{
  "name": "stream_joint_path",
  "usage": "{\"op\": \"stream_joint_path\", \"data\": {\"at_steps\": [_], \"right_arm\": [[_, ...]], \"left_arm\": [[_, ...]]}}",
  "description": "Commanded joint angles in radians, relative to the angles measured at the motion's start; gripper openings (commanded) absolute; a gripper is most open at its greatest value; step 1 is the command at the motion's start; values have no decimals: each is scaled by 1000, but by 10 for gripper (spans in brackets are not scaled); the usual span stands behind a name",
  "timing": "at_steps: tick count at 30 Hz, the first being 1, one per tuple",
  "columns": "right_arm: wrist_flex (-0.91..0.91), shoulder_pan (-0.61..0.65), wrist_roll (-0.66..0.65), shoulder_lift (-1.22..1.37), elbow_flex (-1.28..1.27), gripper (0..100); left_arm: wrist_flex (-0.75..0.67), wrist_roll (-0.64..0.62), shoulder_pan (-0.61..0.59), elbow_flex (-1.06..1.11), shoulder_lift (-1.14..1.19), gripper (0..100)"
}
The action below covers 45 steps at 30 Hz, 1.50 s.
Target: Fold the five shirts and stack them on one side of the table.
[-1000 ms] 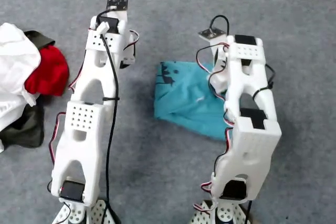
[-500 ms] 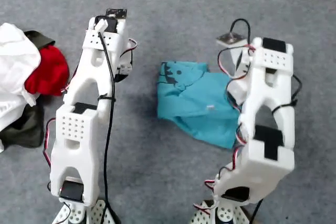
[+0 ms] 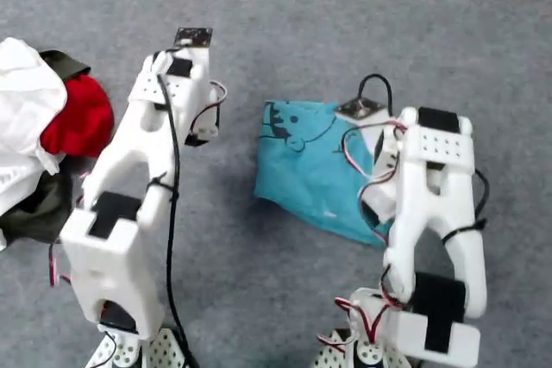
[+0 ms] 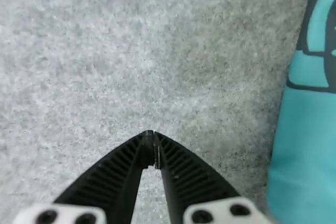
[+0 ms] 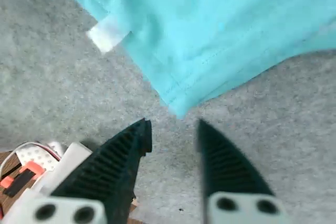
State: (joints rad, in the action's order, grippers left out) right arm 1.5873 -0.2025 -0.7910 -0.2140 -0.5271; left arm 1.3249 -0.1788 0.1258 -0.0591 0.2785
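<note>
I find my right gripper [image 5: 173, 125] with jaws partly spread and gripping nothing, at the near hem of the teal shirt [image 3: 306, 170], which lies rumpled mid-table between the arms. My left gripper [image 4: 152, 136] is pinched together on nothing over the grey table [image 3: 285, 32] beside the shirt's printed edge. A heap of other shirts [image 3: 78, 122] sits at the left edge.

Swung the right arm [image 3: 427, 213] out to the side half a second ago, then pulled it back in and folded it low toward its base. Brought the right gripper [image 5: 173, 125] to a spot just beside the edge of the teal shirt [image 3: 302, 161], fingers apart. Folded the left arm [image 3: 129, 204] back too, with its elbow up higher and closer to its base. Drew the left gripper [image 4: 151, 134] a little nearer than before.
</note>
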Motion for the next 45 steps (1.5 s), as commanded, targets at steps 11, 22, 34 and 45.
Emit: {"op": "stream_joint_path", "data": {"at_steps": [11,22,34,45], "right_arm": [[32,-103,49,-45,386,209],[-176,-17,446,478,527,136],[-229,-216,270,581,472,15],[-158,-282,210,519,506,41]], "left_arm": [[-184,94,41,58,-157,92],[-247,-114,120,-378,264,127],[-241,-126,176,-608,580,73],[-109,-124,156,-677,456,73]]}}
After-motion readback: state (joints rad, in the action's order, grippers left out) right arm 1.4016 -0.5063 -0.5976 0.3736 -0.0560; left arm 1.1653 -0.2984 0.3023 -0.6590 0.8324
